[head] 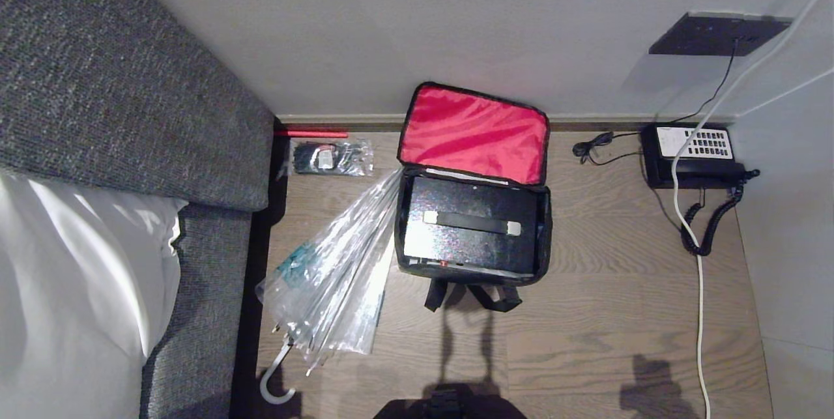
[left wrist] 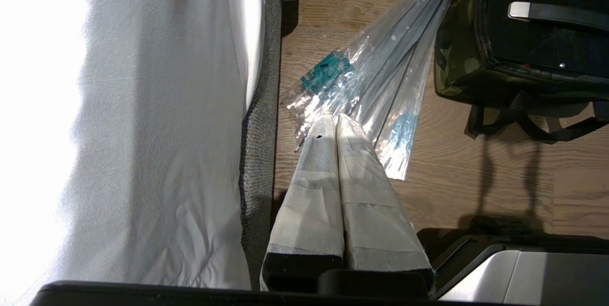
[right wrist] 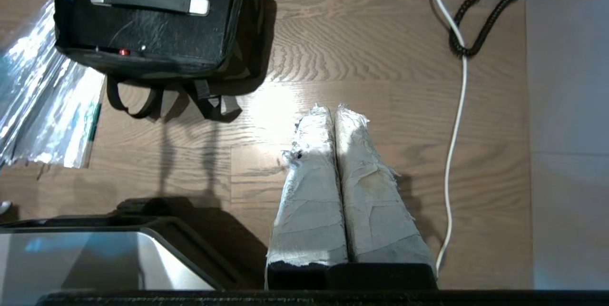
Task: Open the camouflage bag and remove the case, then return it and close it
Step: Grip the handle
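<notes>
The camouflage bag [head: 546, 227] is seen open on the wooden floor [head: 606, 315], red-lined lid [head: 474, 133] leaned against the wall. The case [head: 470, 227] is lodged inside, handle up. Both the left end effector [left wrist: 335, 118] and right end effector [right wrist: 333, 108] are pressed together, empty, above the floor.

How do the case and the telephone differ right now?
The case lies inside the open camouflage bag; the telephone sits bare on the floor by the wall. The case is plain glossy black with a handle; the telephone has a white keypad panel and coiled cord. Both are black and lie flat.
</notes>
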`<state>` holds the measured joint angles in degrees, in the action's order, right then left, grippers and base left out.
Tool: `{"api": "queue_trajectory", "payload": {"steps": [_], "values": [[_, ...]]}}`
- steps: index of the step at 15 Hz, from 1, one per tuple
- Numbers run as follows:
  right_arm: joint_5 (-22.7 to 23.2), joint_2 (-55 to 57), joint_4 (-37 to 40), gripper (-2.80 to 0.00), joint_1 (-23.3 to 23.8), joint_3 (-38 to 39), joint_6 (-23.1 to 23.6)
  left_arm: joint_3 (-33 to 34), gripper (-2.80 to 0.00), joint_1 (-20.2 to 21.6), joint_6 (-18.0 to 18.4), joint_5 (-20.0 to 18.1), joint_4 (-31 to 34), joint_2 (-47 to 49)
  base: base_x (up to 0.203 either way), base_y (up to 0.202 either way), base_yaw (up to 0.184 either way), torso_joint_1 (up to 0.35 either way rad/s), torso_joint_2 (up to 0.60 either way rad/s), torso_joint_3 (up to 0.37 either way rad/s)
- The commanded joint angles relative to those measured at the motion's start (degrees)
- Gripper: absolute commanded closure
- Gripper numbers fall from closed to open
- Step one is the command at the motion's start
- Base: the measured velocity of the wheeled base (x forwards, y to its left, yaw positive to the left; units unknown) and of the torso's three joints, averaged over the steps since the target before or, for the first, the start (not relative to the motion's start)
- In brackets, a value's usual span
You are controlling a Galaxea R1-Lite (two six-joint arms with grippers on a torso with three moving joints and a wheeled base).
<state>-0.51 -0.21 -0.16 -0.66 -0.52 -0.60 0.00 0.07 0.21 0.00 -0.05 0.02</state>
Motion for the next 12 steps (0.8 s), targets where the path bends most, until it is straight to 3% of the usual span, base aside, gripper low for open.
{"api": "queue_trajectory", "payload": {"steps": [1, 12], "values": [[0.07, -0.85, 0.95, 0.00, -0.04, 0.17, -0.02, 0.00, 0.00, 0.01, -0.03, 0.00, -0.04, -0.02, 0.000, 0.000, 0.000, 0.000, 0.00, 0.000], [0.07, -0.85, 0.60, 0.00, -0.04, 0.26, 0.25, 0.00, 0.00, 0.01, -0.03, 0.00, 0.01, -0.02, 0.000, 0.000, 0.000, 0.000, 0.00, 0.000]]}}
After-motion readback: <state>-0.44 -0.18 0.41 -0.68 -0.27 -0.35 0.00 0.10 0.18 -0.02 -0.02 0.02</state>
